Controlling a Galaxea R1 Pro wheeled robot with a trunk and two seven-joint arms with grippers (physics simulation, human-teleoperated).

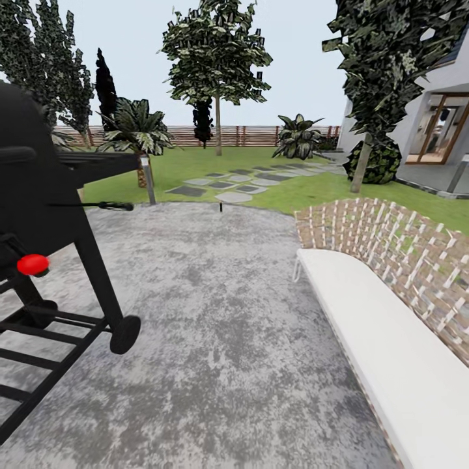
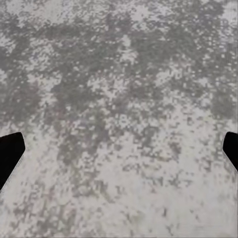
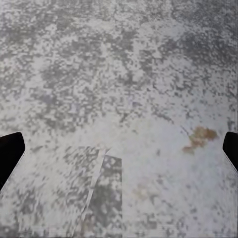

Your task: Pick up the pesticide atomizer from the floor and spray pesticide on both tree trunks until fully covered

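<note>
A mottled grey paved patio is seen in the near ground of the head view; a black grill with a red knob stands at the near left, and a white-cushioned wicker bench runs along the near right. Beyond the paving a green lawn is crossed by stepping stones and closed at the far side by a slatted wooden fence; one pale-trunked tree is placed far and centre, a second nearer on the right, beside a house. The pesticide atomizer cannot be made out on the ground. In each wrist view only grey paving is faced; the left gripper and right gripper are shown with dark fingertips at opposite edges, jaws held wide apart, nothing between them.
</note>
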